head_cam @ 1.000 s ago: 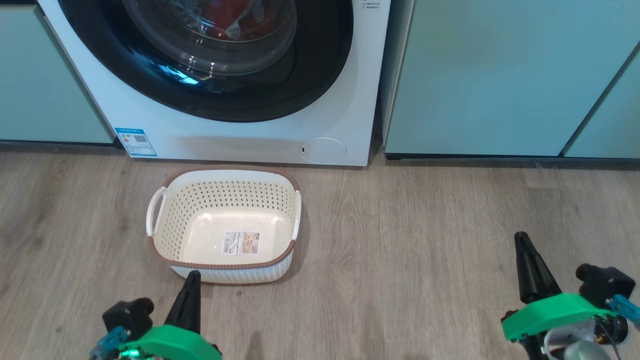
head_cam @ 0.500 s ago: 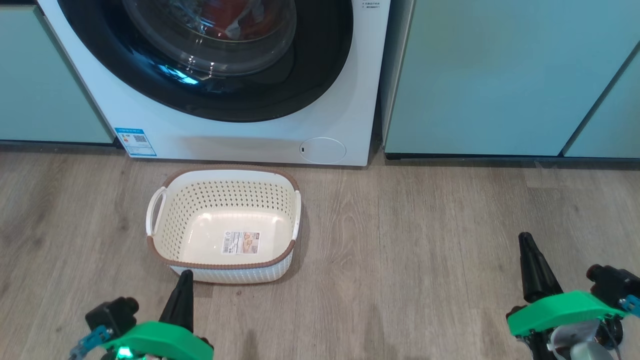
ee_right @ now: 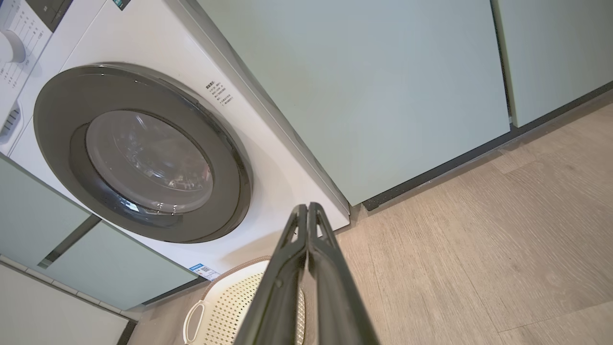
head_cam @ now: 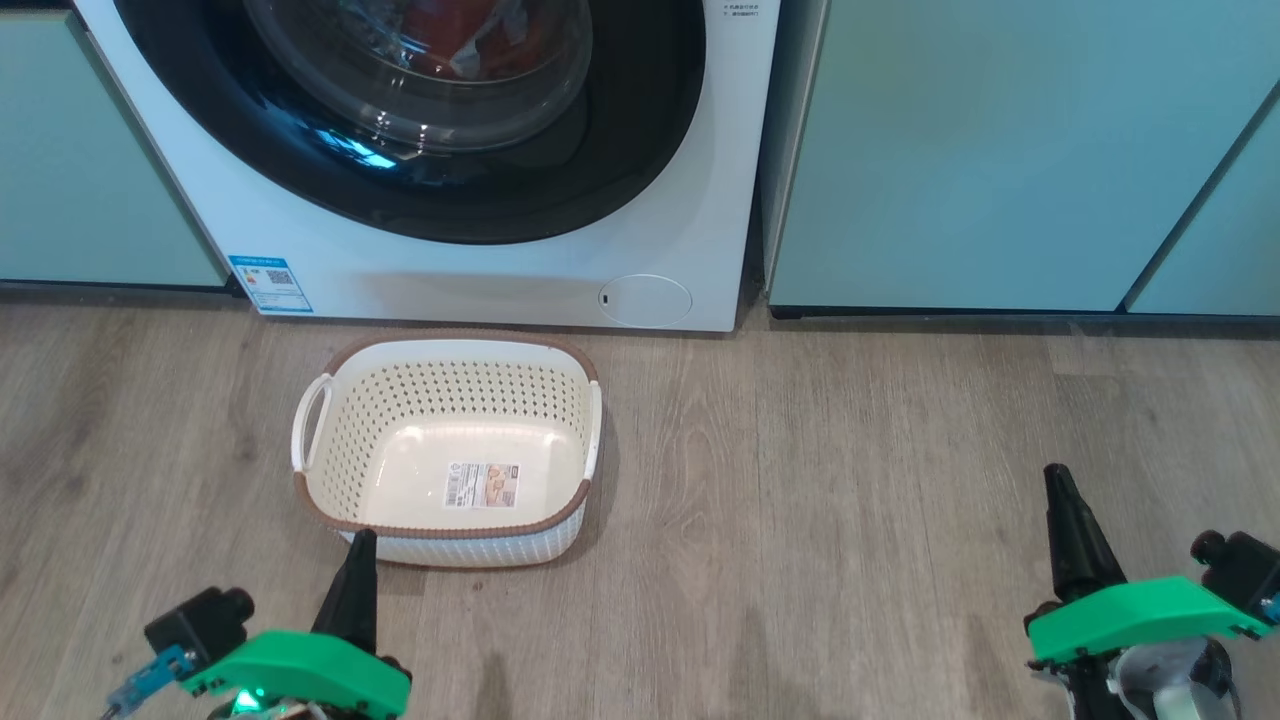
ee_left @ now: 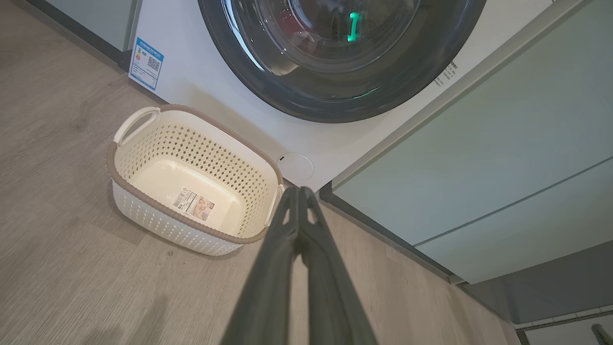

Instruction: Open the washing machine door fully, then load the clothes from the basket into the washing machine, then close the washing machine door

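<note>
The washing machine stands between teal cabinets, and its door lies flat against its front. Red and white clothes show through the glass porthole. On the floor before it the basket holds nothing but its paper label. My left gripper is shut and hovers at the basket's near edge. My right gripper is shut over bare floor at the right.
Pale teal cabinets flank the washer on both sides. Wood-look floor stretches to the right of the basket. A round filter cover and a blue sticker sit low on the washer front.
Both grippers have shifted a little sideways in the head view; the left one drifted left. Basket and door have not moved.
</note>
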